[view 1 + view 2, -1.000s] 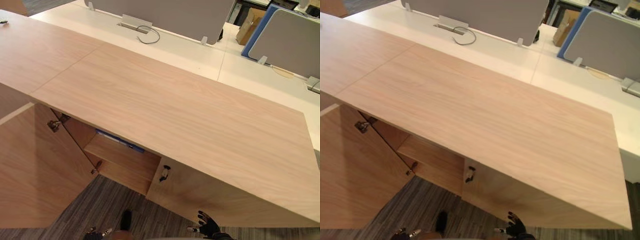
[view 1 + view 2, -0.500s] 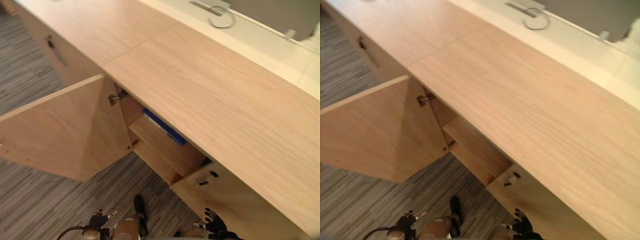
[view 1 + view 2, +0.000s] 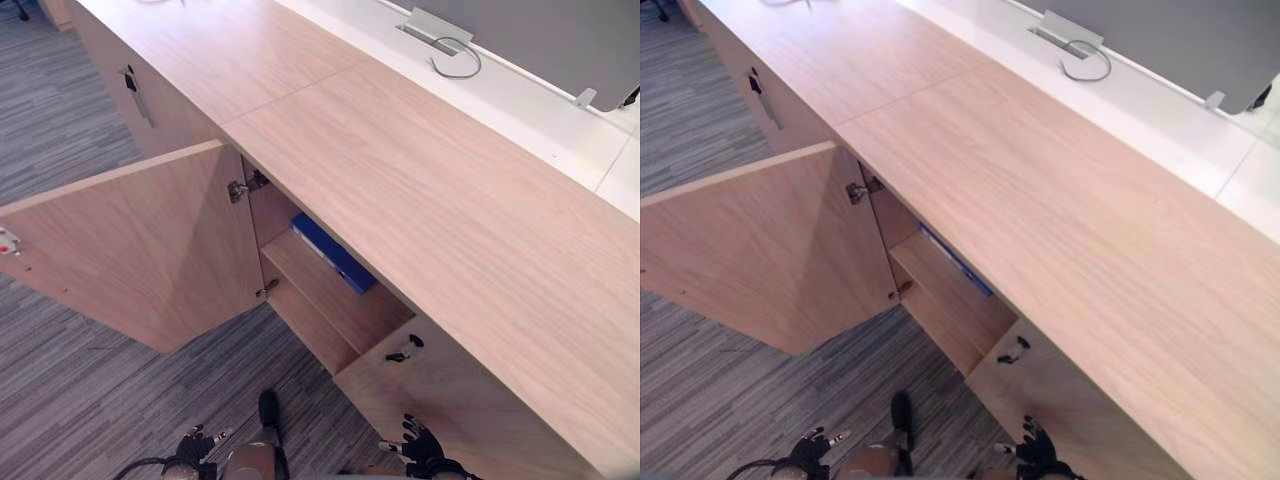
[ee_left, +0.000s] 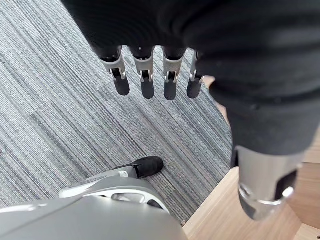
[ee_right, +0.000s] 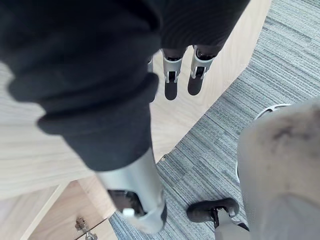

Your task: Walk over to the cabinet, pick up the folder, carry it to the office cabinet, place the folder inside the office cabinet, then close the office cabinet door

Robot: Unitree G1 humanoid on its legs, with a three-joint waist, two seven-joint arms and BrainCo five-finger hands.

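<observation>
- The whole view has shifted since half a second ago: the camera has moved, and the cabinet and folder have not. More of the folder shows now.
- Blue folder [image 3: 335, 253] lies on the upper shelf [image 3: 338, 303] inside the office cabinet [image 3: 420, 170], centre of frame.
- Cabinet door [image 3: 140, 250] stands wide open, left of centre.
- Left hand [image 3: 197, 444] at bottom edge, over the carpet [image 3: 70, 400]; fingers [image 4: 146, 82] straight, holding nothing.
- Right hand [image 3: 420, 447] at bottom edge, right of centre; fingers [image 5: 170, 82] straight, empty.

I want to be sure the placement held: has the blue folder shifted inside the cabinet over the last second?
No. Judged against the shelf it lies on, the blue folder keeps its spot; the whole view shifted, so the camera moved.
</observation>
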